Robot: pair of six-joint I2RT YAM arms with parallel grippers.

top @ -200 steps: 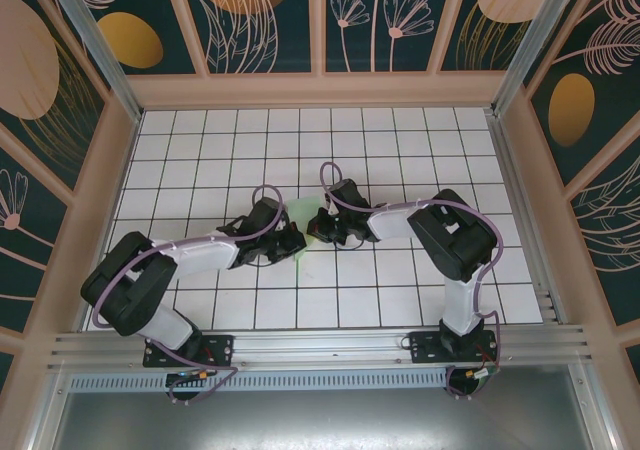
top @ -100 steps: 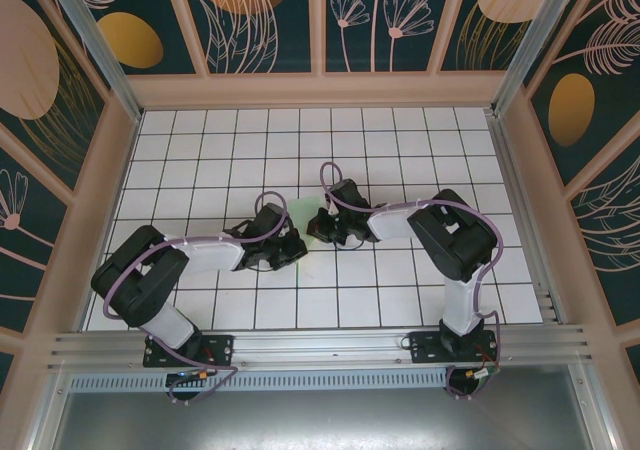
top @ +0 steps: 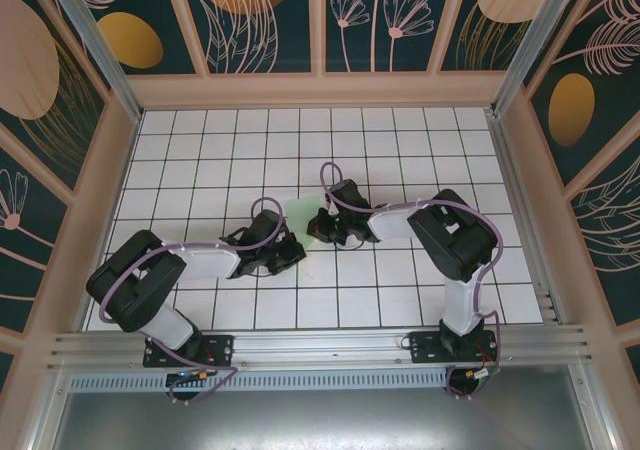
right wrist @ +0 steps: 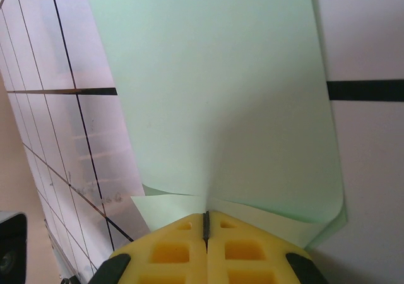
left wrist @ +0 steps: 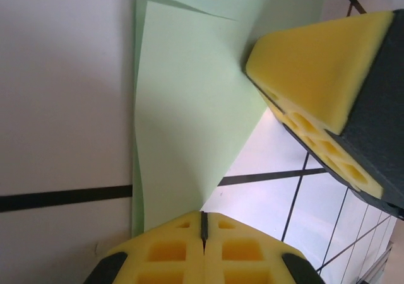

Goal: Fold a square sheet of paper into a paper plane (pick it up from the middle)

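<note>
The square sheet of paper (top: pixel 300 211) is pale mint green and lies folded over on the white grid, between my two grippers. In the left wrist view its layers (left wrist: pixel 189 107) taper to a point that runs into the seam of my left gripper (left wrist: pixel 203 218), which is shut on it. My right gripper (right wrist: pixel 205 219) is shut on a raised crease of the paper (right wrist: pixel 221 94). From above, the left gripper (top: pixel 297 256) is at the sheet's near edge and the right gripper (top: pixel 314 228) at its right side. The right gripper's yellow fingers (left wrist: pixel 315 63) touch the paper. A paper plane is out of view.
The gridded table (top: pixel 400 140) is walled by a pale frame (top: pixel 310 90) at the back and both sides. A metal rail (top: pixel 320 345) runs along the near edge by the arm bases. The right arm's elbow (top: pixel 455 232) bulks over the right-hand tiles.
My left gripper has drawn back toward the near edge, and more green paper shows behind it. The right arm has stayed in place.
</note>
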